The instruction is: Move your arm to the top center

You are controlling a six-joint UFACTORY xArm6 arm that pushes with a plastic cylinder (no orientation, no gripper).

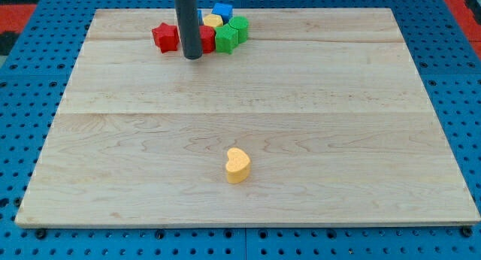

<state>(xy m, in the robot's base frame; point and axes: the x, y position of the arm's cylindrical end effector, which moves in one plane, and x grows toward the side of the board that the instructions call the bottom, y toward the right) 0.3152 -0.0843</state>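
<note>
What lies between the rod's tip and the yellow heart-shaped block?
Only bare wooden board separates my tip from the yellow heart-shaped block, as the camera view shows.

My tip (pixel 193 57) near view's top centre, touching board, just beside red star block (pixel 164 37).

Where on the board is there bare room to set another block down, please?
Free: between the yellow heart and the top cluster, plus both side edges. Crowded: top centre, where my tip stands by the red star, green blocks and blue block.

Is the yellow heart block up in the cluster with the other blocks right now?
No, the yellow heart block sits alone toward the view's bottom, far from my tip and the cluster at the top.
</note>
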